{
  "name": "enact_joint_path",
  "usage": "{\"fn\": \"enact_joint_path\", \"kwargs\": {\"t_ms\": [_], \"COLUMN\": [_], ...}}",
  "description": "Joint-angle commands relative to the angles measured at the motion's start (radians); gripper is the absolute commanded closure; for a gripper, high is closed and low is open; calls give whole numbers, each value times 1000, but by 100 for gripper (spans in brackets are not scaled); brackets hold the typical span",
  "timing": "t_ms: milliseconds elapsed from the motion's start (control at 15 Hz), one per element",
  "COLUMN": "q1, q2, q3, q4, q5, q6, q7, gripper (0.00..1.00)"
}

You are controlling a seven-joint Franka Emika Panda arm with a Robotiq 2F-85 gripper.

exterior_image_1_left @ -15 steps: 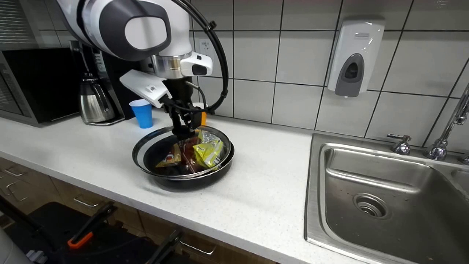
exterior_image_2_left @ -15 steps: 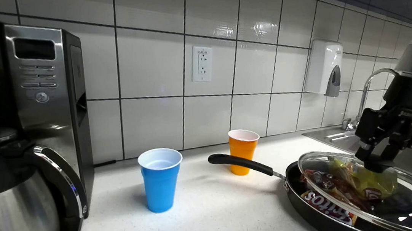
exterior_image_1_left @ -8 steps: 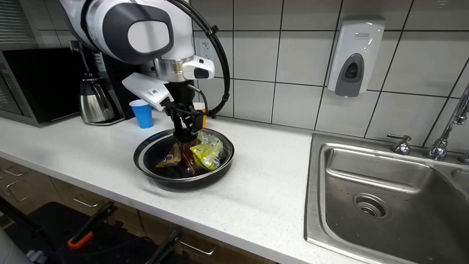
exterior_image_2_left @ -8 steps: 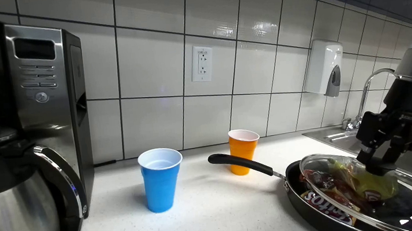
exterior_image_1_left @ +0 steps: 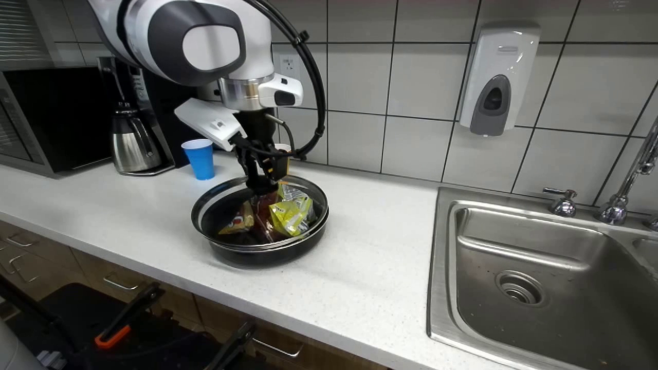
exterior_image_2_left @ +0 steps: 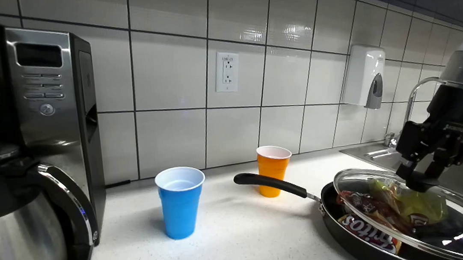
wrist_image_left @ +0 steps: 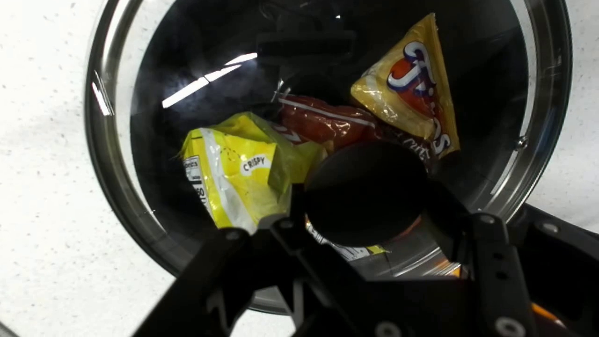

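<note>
Your end effector (exterior_image_2_left: pixel 419 171) grips the lid (wrist_image_left: pixel 210 78) by its round knob (wrist_image_left: pixel 365 194) — you have it off-centre over the pan (exterior_image_2_left: pixel 342 234), chip bags (exterior_image_2_left: pixel 365 236) beneath. If that knob slips — smooth and curved — the lid could tilt and catch the pan.

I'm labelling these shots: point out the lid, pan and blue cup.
Lid (wrist_image_left: pixel 299 65): in the wrist view, on its clear glass.
Pan (exterior_image_1_left: pixel 272 258): in an exterior view, on its outer wall.
Blue cup (exterior_image_2_left: pixel 182 210): in an exterior view, on its outer side.
</note>
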Motion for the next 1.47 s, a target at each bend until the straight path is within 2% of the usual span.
{"fn": "enact_joint_path", "kwargs": {"t_ms": [0,733,800,1400], "q1": [-4,25,9,-26], "q2": [7,37,48,81], "q3": [12,32,40,45], "q4": [31,33,28,24], "q5": [33,110,73,6], "q6": [15,39,56,133], "q7": [-32,-82,-49,-13], "gripper": [61,61,61,61]}}
